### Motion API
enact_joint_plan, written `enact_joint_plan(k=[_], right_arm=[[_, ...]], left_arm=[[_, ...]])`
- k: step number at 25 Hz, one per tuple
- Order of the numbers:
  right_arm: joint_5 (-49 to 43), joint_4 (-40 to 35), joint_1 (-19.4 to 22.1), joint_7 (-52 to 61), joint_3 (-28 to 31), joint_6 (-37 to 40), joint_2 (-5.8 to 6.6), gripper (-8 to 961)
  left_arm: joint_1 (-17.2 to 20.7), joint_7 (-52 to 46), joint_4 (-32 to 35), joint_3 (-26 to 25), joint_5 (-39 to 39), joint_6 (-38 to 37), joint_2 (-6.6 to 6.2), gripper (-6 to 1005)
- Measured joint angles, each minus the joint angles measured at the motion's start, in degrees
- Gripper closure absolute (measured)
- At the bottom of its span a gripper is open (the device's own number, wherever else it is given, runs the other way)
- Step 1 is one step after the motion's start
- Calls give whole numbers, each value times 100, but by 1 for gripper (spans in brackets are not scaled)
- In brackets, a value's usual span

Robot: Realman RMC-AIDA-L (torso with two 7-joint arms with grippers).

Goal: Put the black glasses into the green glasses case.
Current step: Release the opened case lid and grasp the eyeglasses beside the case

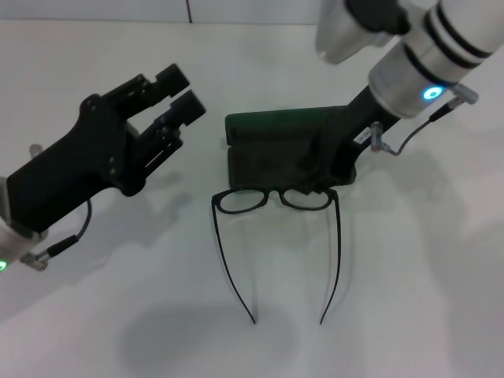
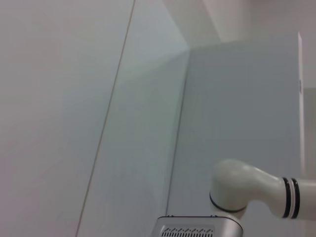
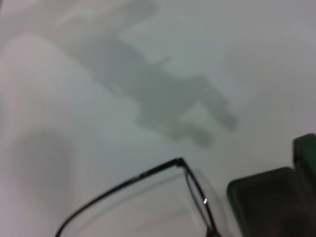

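Bright even light, soft blurred shadows

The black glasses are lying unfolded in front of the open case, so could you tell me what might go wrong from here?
The black glasses have both temple arms spread wide, so they may not fit the green glasses case unfolded. The right gripper is low over the case at the frame's front, so it could nudge the case or bend the thin frame. The left gripper hovers aside, open.

black glasses (image 1: 277, 197) black | green glasses case (image 1: 268, 146) dark green
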State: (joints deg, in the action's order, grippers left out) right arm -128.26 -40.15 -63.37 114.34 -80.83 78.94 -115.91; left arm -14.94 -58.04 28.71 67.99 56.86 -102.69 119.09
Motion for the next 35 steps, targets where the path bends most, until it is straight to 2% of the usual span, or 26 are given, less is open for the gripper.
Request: enact_joint_plan(k=[2, 7, 13, 21, 28, 35], right_arm=[[-71, 116, -175, -9, -223, -105, -21, 724], [-97, 165, -548, 341, -1111, -475, -29, 566], [224, 316, -781, 386, -1220, -573, -28, 416], [490, 565, -912, 408, -1341, -626, -28, 466], [878, 622, -902, 334, -1867, -776, -27, 490], [1352, 833, -939, 268, -2505, -1099, -28, 522]], left_arm=[[114, 3, 13, 2, 1, -21, -15, 631], [384, 75, -67, -37, 95, -95, -164, 640], [716, 354, -105, -47, 242, -164, -224, 651], [730, 937, -690, -42, 244, -164, -181, 665], [714, 1050, -802, -46, 246, -163, -213, 678], [727, 1054, -827, -41, 247, -154, -169, 690]])
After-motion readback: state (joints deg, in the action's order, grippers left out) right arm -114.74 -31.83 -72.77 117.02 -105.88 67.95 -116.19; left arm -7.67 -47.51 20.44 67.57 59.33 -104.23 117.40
